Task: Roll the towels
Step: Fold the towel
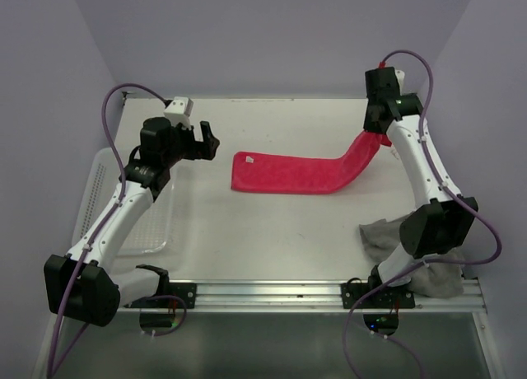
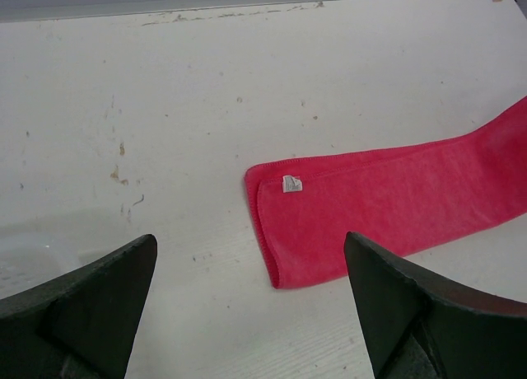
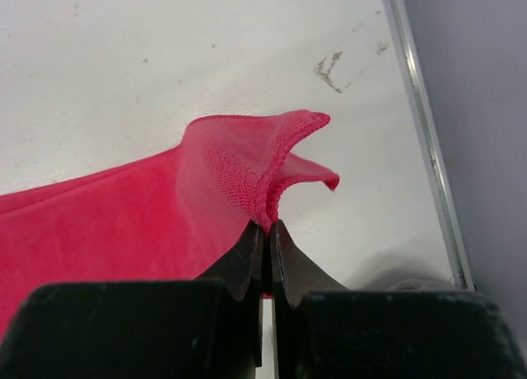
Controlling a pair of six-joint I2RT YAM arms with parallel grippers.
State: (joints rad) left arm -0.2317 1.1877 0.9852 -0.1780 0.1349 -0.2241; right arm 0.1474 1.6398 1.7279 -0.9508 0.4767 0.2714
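Note:
The pink-red towel [image 1: 296, 173] lies folded into a long strip across the middle of the table; its right end rises off the surface. My right gripper [image 1: 378, 135] is shut on that raised end [image 3: 247, 169], pinching the fabric edge between its fingertips. My left gripper [image 1: 210, 140] is open and empty, hovering just left of the towel's left end [image 2: 329, 222], which shows a small white label [image 2: 291, 184]. The grey-taupe towel [image 1: 412, 259] lies crumpled at the near right, partly hidden behind the right arm.
A white perforated plastic basket [image 1: 99, 198] sits at the table's left edge under the left arm. A metal rail [image 1: 272, 295] runs along the near edge. The table's right metal edge [image 3: 420, 123] is close to the right gripper, with the wall beyond.

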